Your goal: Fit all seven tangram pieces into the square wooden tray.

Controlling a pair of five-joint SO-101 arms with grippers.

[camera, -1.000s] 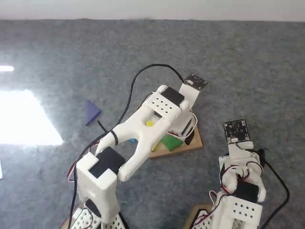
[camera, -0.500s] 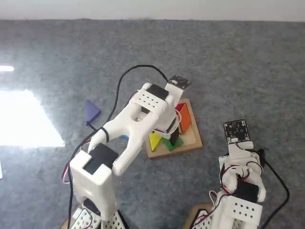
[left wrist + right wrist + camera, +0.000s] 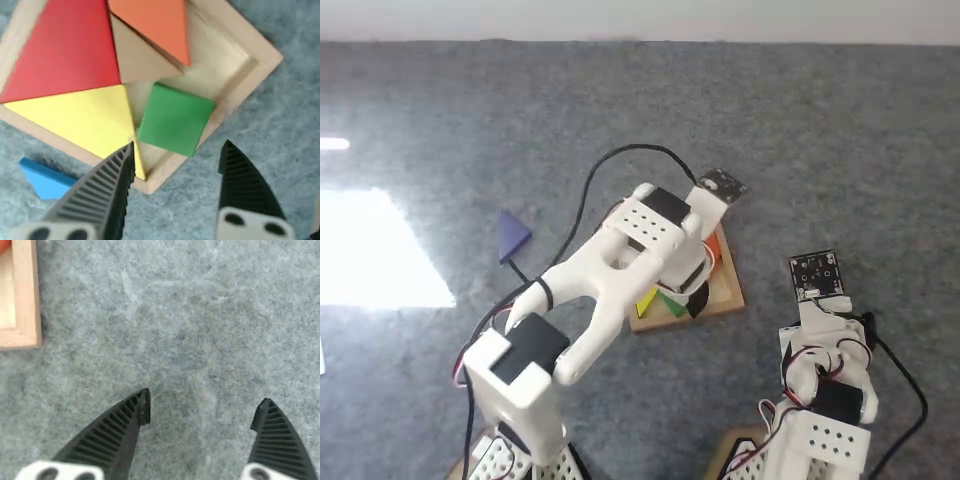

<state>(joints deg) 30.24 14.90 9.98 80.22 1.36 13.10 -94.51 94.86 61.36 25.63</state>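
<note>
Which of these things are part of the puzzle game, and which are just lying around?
For the puzzle:
square wooden tray, red triangle, yellow triangle, orange triangle, brown triangle, green square, flat blue piece beside the tray, purple triangle out on the mat.

Just there:
grey felt mat, black cable.

Grey felt-like tabletop (image 3: 840, 130); bright light glare (image 3: 370, 250) at one side; pale wall strip (image 3: 640, 20) behind.
</note>
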